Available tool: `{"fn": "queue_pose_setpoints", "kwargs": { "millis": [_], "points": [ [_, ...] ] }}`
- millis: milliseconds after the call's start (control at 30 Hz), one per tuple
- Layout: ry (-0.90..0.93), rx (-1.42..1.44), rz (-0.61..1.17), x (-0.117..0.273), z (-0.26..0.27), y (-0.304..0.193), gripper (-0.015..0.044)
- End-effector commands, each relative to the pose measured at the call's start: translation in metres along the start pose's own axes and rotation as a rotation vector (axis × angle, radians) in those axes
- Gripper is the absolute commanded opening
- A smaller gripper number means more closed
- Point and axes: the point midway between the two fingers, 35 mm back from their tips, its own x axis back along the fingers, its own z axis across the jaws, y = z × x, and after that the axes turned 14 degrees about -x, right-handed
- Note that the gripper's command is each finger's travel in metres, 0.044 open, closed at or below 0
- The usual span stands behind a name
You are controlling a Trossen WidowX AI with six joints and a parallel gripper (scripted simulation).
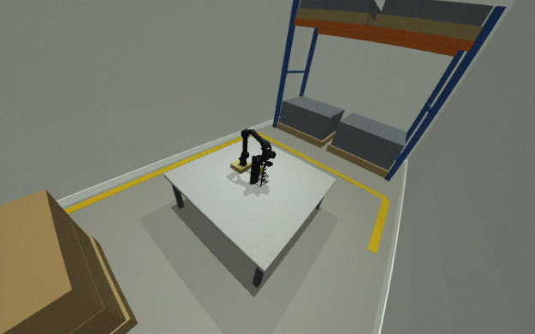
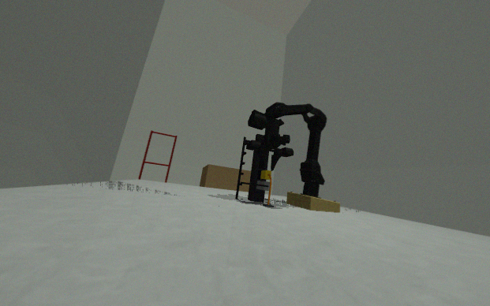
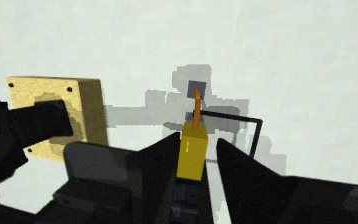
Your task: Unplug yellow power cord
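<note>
I see the boxy yellow plug (image 3: pixel 193 152) at the wrist view's centre, seated on the tall black upright power strip (image 2: pixel 258 173). Its thin orange-yellow cord (image 3: pixel 196 110) runs toward the upper middle, ending at a small grey square (image 3: pixel 197 89).

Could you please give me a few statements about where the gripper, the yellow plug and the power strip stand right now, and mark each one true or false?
1. The yellow plug sits between the two fingers of the gripper. True.
2. The power strip lies flat on the table. False: it stands upright, a tall black post.
3. An orange cord leaves the plug's far end. True.
4. The fingers are clamped tight on the plug. False: they are partly open, with a gap showing beside the plug on the right in the wrist view.
5. The arm's tan base block rests on the floor. False: it rests on the table, beside the strip.
</note>
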Motion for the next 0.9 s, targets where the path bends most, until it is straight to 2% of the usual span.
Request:
{"fn": "queue_pose_setpoints", "kwargs": {
  "millis": [0, 700, 800, 867],
  "points": [
    [0.005, 0.004, 0.009, -0.001, 0.000, -0.008, 0.0160],
    [0.005, 0.003, 0.010, -0.013, 0.000, -0.012, 0.0160],
    [0.004, -0.002, 0.003, -0.011, -0.001, -0.011, 0.0081],
    [0.004, -0.002, 0.003, -0.011, -0.001, -0.011, 0.0068]
  ]
}}
